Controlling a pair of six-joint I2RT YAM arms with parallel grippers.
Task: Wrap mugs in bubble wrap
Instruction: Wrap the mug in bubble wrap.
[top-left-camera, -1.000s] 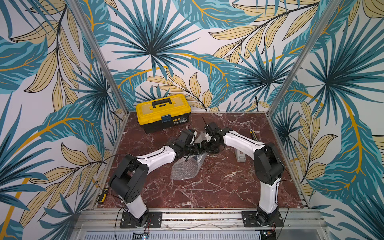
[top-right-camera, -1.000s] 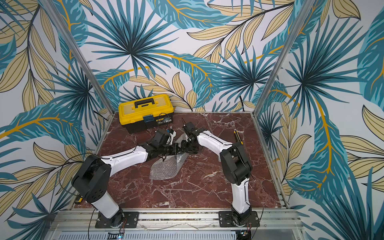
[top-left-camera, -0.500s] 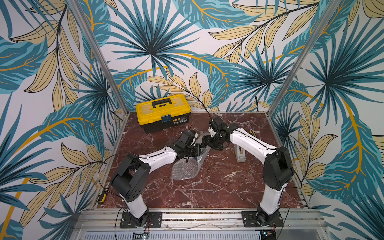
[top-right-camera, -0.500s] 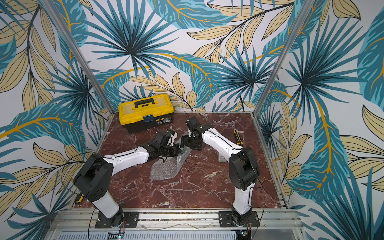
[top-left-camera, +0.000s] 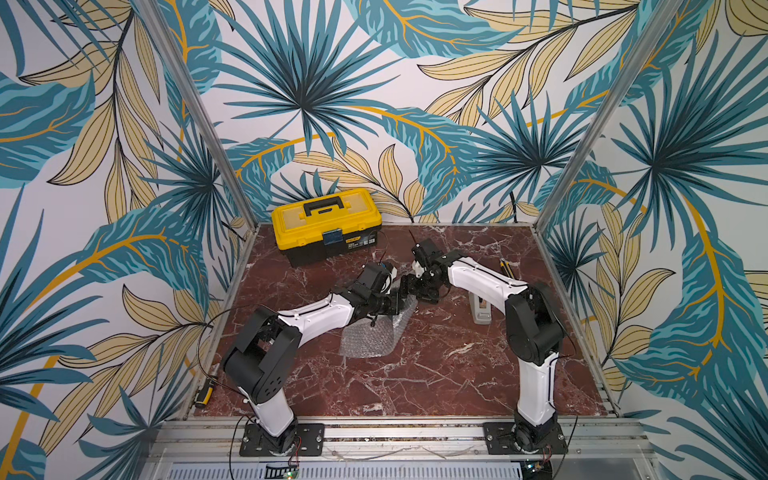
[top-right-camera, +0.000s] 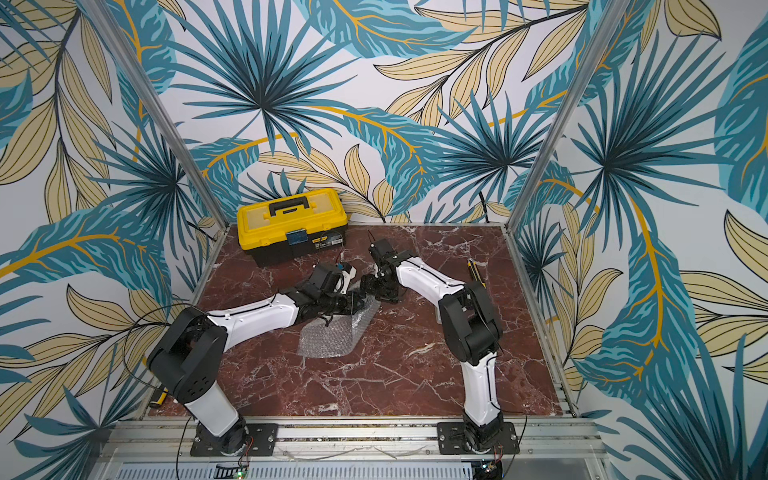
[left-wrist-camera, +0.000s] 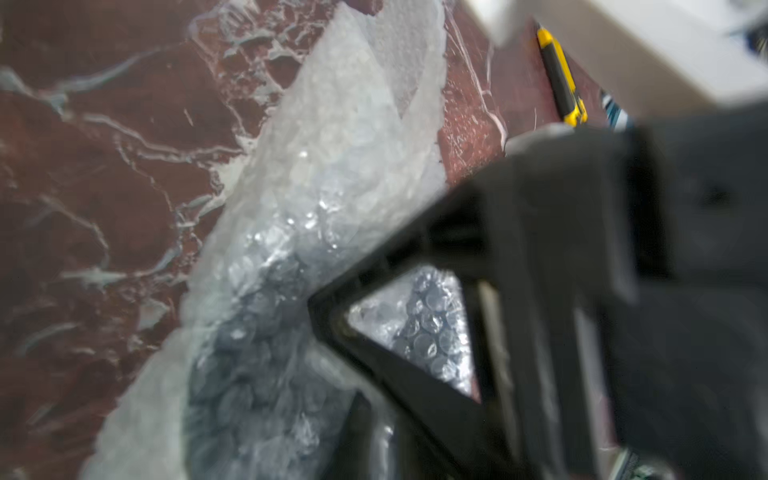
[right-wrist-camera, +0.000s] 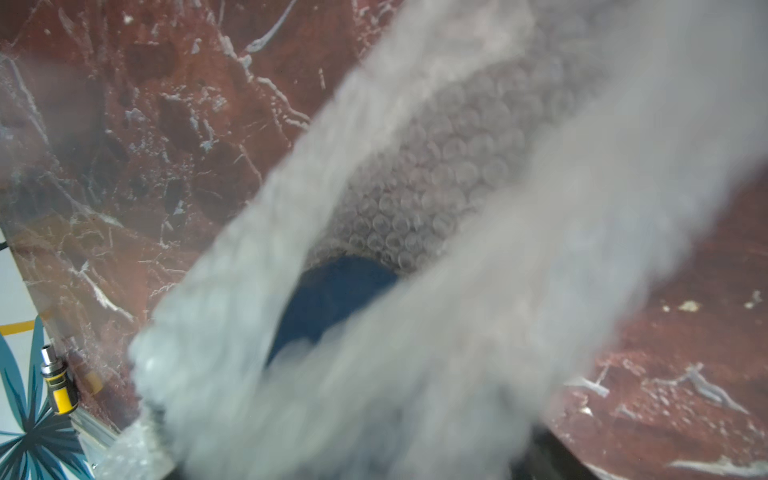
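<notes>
right wrist view: the mug (right-wrist-camera: 332, 303) shows as a dark blue patch deep inside a tunnel of wrap (right-wrist-camera: 436, 187), with blurred folds of the sheet close on both sides. only part of the mug shows, so i cannot tell whether it stands or lies.

left wrist view: the wrap (left-wrist-camera: 332, 166) sits bunched in a long ridge on the red marble table (left-wrist-camera: 104, 187). a black frame (left-wrist-camera: 519, 232) crosses over it, and bubbles show through its triangular gap. a yellow and black cutter (left-wrist-camera: 561, 79) lies on the table beyond the wrap.

in both top views the two arms meet mid-table. the left gripper (top-left-camera: 397, 300) is low over the raised far edge of the wrap (top-left-camera: 370, 336), and the right gripper (top-left-camera: 417, 286) is just beside it. the near part of the sheet lies flat on the table. the mug is hidden there under the grippers and the sheet.

a yellow toolbox (top-left-camera: 326, 226), lid shut, stands at the back wall, well apart from the wrap. a grey dispenser (top-left-camera: 480, 309) sits by the right arm.

both grippers are small and dark from above and blurred up close. i cannot tell if either is released, clenched or grasping the wrap.
</notes>
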